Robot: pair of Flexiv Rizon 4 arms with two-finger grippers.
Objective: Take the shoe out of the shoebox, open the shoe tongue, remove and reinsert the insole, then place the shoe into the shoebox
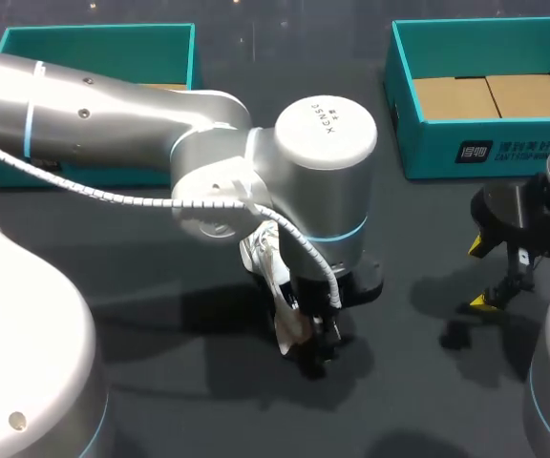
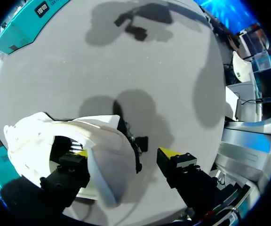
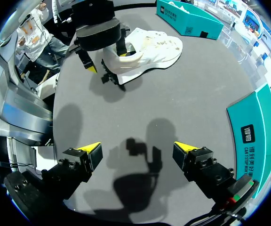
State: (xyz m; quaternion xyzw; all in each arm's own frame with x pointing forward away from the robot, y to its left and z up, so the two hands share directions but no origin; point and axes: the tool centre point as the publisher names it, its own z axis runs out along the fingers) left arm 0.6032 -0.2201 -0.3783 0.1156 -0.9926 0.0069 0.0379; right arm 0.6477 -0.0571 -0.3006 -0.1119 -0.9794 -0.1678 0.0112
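The white shoe [image 1: 261, 256] stands on the dark table, mostly hidden under my left arm in the head view. In the left wrist view one finger [image 2: 74, 162] of my left gripper [image 2: 126, 155] sits inside the opening of the shoe [image 2: 41, 136]. The other finger [image 2: 173, 157] stands outside, apart from the heel, so the gripper is open. The right wrist view shows the shoe [image 3: 149, 52] far ahead, with the left gripper [image 3: 98, 47] at its heel. My right gripper [image 3: 138, 149] hangs open and empty over bare table, at the right [image 1: 490, 277] in the head view.
A teal shoebox [image 1: 466, 143] with a cardboard insert stands at the back right. A second teal box [image 1: 94, 43] sits at the back left, partly behind my left arm. The table [image 1: 160, 277] is dark grey.
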